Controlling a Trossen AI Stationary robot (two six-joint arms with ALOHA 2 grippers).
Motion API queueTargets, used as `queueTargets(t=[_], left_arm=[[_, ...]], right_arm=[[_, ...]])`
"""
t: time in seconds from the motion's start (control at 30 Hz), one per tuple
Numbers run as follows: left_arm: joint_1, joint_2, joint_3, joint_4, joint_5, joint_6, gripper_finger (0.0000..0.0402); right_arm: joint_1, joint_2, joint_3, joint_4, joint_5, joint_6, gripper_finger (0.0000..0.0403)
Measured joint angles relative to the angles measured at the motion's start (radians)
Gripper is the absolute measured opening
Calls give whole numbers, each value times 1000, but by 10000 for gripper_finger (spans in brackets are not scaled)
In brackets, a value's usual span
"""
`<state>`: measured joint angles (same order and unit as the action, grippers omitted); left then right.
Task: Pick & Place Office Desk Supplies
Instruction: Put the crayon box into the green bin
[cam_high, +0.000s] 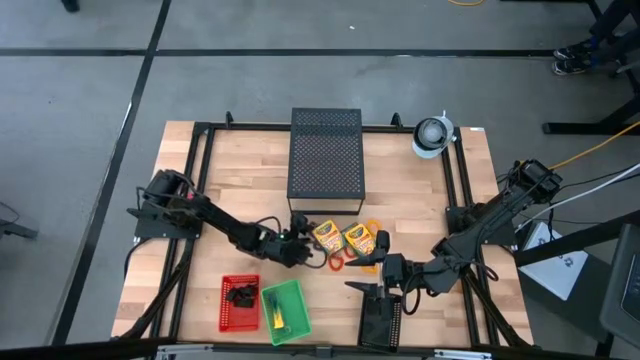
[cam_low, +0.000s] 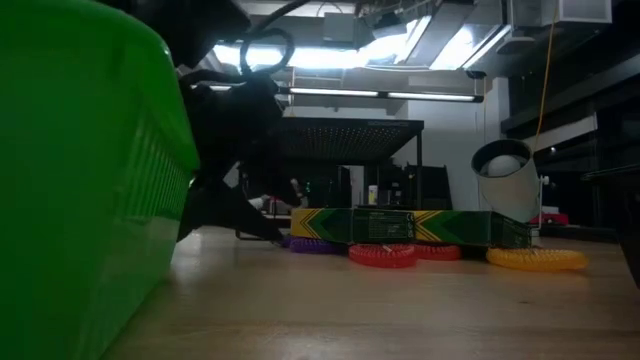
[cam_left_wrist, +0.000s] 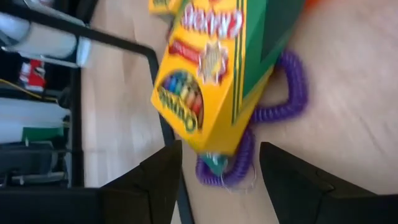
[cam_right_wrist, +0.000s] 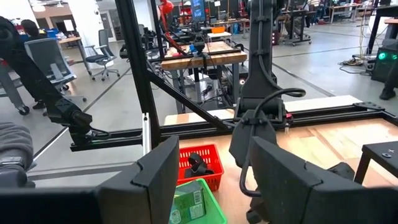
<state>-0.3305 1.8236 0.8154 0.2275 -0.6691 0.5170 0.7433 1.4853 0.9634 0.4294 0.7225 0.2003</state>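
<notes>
Two yellow-and-green crayon boxes (cam_high: 325, 236) (cam_high: 360, 239) lie flat side by side at mid-table. A purple coil ring (cam_left_wrist: 280, 106) lies partly under the nearer box (cam_left_wrist: 211, 68). Red and orange rings (cam_high: 340, 262) lie beside the boxes, seen as red rings (cam_low: 385, 255) and a yellow-orange ring (cam_low: 535, 260) in the low view. My left gripper (cam_high: 300, 250) (cam_left_wrist: 217, 180) is open and low at the table. Its fingers stand on either side of the box's corner and the ring's end. My right gripper (cam_high: 378, 275) (cam_right_wrist: 214, 180) is open, right of the boxes, holding nothing.
A red basket (cam_high: 238, 303) with black clips and a green basket (cam_high: 283, 310) with a crayon box sit near the near edge. A large black perforated box (cam_high: 325, 160) stands at the far side. A smaller black perforated piece (cam_high: 380, 322) and a white roll (cam_high: 432, 135) are also there.
</notes>
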Motion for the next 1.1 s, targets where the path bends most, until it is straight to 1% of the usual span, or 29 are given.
queueTargets(t=[0.1,0.2,0.33,0.47,0.57,0.63,0.73,0.77,0.87,0.97,1.1], left_arm=[[0,30,2,76,0,43,210],[5,69,4,154,51,59,210],[-2,104,3,185,53,90,210],[4,112,2,159,26,101,210],[4,113,2,158,-9,138,210],[5,113,2,157,24,131,210],[5,113,2,101,62,57,210],[1,114,4,68,55,41,210],[-9,114,0,-34,-32,51,208],[-10,114,1,-58,-44,47,208],[-10,114,1,-60,-32,37,207]], right_arm=[[0,0,0,0,4,-8,196],[-1,0,0,0,4,-18,196],[0,0,0,0,4,-18,196],[0,0,0,-1,4,-19,196],[0,0,0,-7,4,-21,196],[0,0,0,-7,4,-25,196],[0,0,0,-7,4,-25,196],[0,0,0,-7,3,-25,196],[0,0,0,-12,3,-21,196],[0,0,0,-13,3,-22,196],[0,0,0,-22,3,-2,196]])
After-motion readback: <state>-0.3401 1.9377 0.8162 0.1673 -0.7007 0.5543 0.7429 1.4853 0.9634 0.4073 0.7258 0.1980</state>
